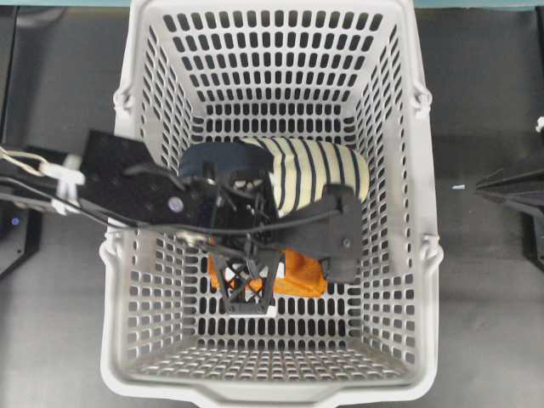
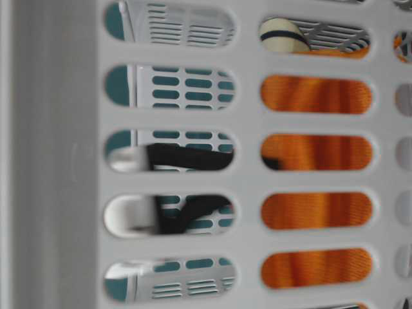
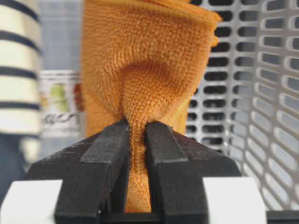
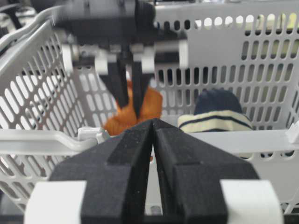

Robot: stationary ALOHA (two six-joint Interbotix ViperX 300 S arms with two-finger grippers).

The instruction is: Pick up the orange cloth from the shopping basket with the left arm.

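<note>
Basket (image 1: 408, 212) floor: cloth (image 3: 140, 93) (orange) between claw (image 3: 137, 140) fingers

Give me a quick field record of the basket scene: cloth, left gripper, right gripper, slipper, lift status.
cloth: orange cloth in the basket, a fold pinched up
left gripper: left gripper shut on the cloth, inside the basket
right gripper: right gripper shut, holding nothing, outside the basket rim
slipper: striped slipper lies beside the cloth on the basket floor
lift status: cloth gripped; whether it has left the floor cannot be told
</note>
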